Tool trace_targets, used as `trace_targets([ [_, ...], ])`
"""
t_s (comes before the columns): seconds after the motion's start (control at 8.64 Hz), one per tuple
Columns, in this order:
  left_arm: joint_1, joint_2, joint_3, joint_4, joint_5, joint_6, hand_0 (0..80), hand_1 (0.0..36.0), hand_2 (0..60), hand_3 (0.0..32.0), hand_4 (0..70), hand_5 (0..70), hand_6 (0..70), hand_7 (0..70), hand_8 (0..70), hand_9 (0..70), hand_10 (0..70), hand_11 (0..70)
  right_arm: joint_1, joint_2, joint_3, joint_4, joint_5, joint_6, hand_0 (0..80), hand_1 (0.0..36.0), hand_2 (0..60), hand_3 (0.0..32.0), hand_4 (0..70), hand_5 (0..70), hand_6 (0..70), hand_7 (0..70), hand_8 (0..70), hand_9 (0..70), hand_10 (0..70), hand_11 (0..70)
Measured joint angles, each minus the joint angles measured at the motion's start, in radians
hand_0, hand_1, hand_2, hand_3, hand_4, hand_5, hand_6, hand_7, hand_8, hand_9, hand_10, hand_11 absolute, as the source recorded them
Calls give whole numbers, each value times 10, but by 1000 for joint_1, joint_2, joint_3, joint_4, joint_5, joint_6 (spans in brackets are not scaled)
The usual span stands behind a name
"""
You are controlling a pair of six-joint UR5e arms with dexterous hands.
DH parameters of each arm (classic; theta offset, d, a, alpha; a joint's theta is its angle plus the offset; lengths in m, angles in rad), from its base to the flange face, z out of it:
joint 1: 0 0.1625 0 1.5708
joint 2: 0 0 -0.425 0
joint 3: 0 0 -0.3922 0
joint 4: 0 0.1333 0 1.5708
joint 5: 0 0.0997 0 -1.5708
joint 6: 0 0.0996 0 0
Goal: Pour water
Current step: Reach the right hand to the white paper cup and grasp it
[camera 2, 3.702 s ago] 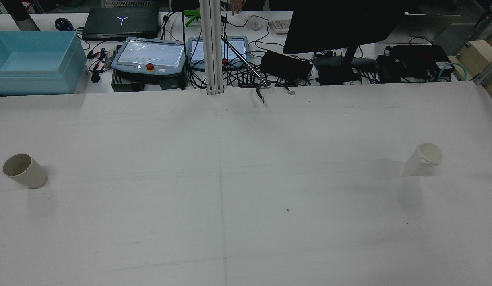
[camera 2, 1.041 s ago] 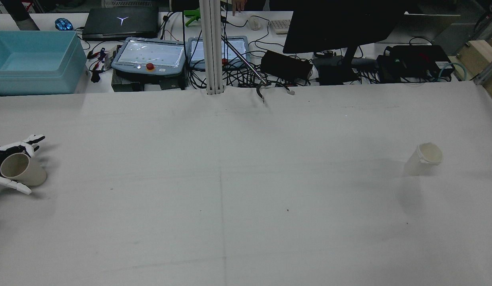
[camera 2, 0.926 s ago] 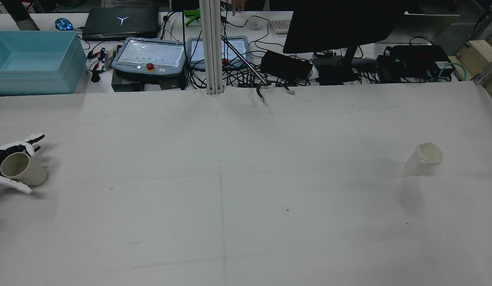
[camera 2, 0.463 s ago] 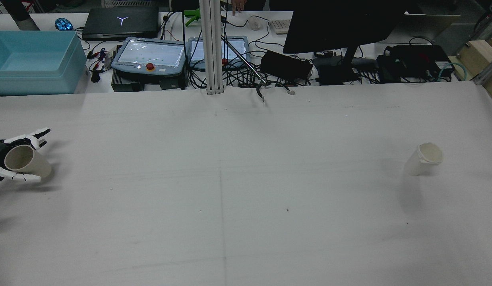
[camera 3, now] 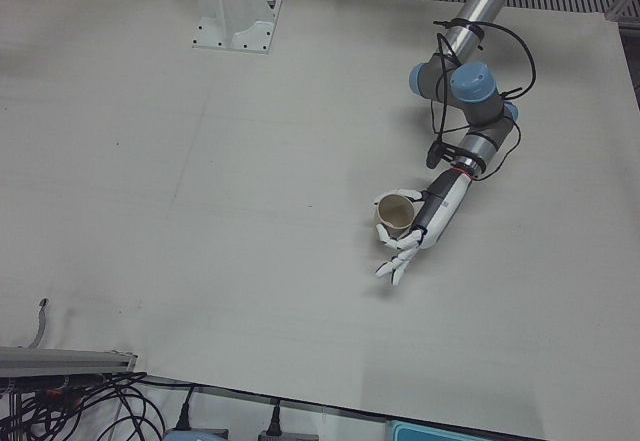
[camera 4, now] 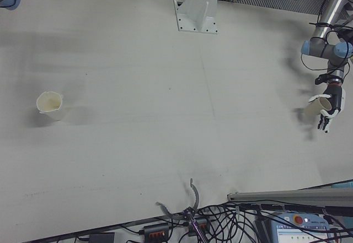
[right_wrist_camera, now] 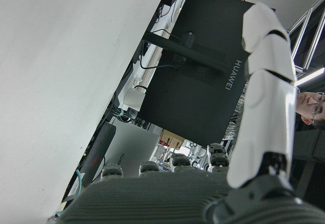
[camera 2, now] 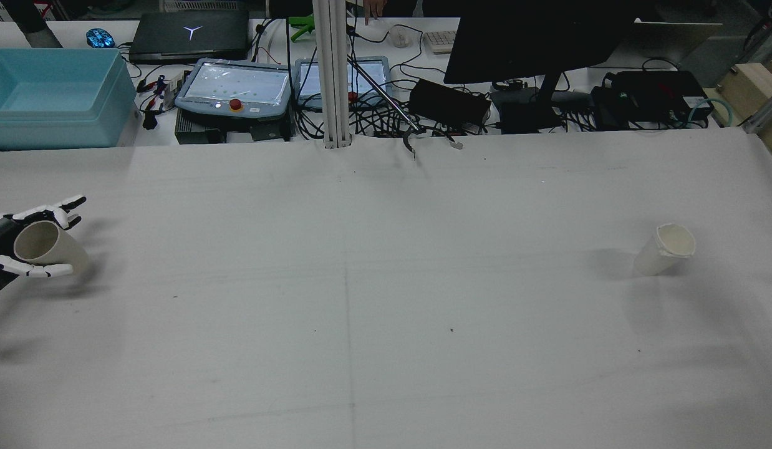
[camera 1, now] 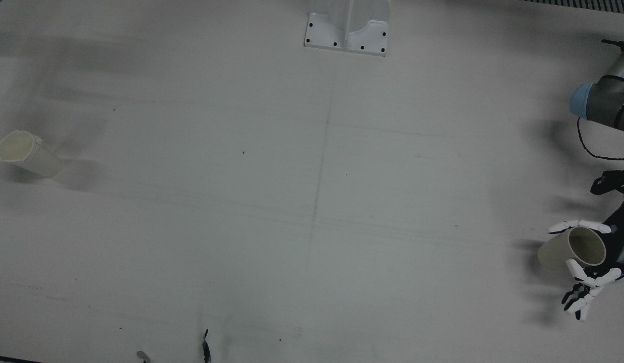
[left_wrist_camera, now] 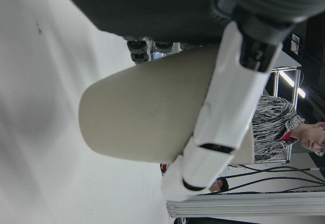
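Observation:
A beige cup (camera 2: 47, 244) is held in my left hand (camera 2: 18, 246) at the table's far left edge, tilted and lifted off the surface, with its shadow below. It also shows in the front view (camera 1: 569, 248), the left-front view (camera 3: 395, 215) and the left hand view (left_wrist_camera: 152, 115), with the hand (camera 1: 597, 262) (camera 3: 418, 229) wrapped round its side. A second, whitish cup (camera 2: 664, 248) (camera 1: 24, 154) (camera 4: 51, 105) stands alone on the right half of the table. My right hand (right_wrist_camera: 256, 132) shows only in its own view, open and empty, away from that cup.
A blue bin (camera 2: 55, 93), teach pendants (camera 2: 236, 87), a monitor (camera 2: 535, 37) and cables line the far edge beyond the table. The camera post's base (camera 1: 347, 30) stands at the robot's side. The left arm's elbow (camera 3: 465, 86) hangs over the table.
My left hand came in from the left edge, closed round the beige cup, and has raised it off the table, shifting it slightly up and right in the rear view.

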Motion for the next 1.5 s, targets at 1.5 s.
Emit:
trace_targets([
  [1.5,9,12,-81,73,-38,-33,800,360,600,0,322,700,102,91,15,4,43,108,-285,53,-144,144,7,-95,599,304,148,0,0,71,51,0,0,0,0,0],
])
